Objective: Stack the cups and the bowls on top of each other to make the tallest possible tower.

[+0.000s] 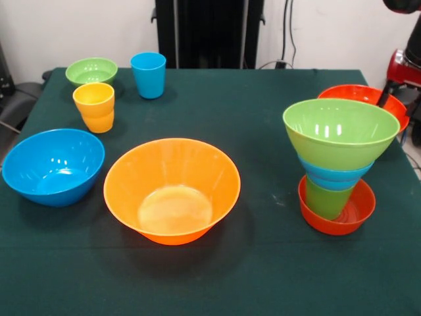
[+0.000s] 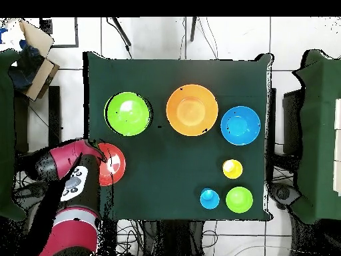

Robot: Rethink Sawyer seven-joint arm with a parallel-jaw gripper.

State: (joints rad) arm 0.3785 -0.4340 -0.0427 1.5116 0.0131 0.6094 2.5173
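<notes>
The tower stands at the right of the front view: a small red-orange bowl lowest, a green cup in it, then a blue bowl and a wide green bowl on top. Behind it lies a red bowl. My gripper hangs at that red bowl's rim, mostly hidden by the arm. Loose on the cloth are a large orange bowl, a blue bowl, a yellow-orange cup, a blue cup and a small green bowl.
A dark green cloth covers the table. The red arm reaches in over the table's corner by the red bowl. A cardboard box sits off the table in the overhead view.
</notes>
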